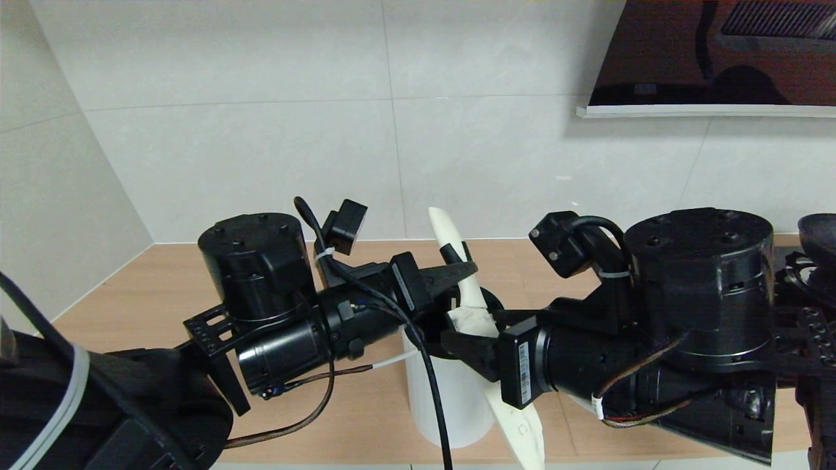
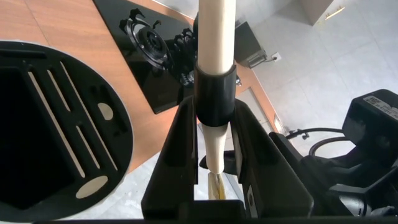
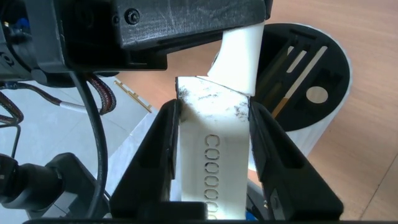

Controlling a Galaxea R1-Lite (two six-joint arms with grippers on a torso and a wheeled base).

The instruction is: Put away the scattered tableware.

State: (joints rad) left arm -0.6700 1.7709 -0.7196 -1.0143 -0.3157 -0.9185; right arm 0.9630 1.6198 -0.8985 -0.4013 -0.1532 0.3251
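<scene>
A cream knife with a black collar on its handle hangs tilted over a white cylindrical holder with a black slotted top. My left gripper is shut on the handle at the black collar, seen between its fingers. Just below it, my right gripper is open around the wide white blade. The blade tip points down toward the counter's front edge, beside the holder. The holder's slotted top lies under the left gripper.
The holder stands on a wooden counter that meets tiled walls at the back and left. A black cooktop with a burner lies to the right, and a dark pan sits on it. A range hood hangs at the upper right.
</scene>
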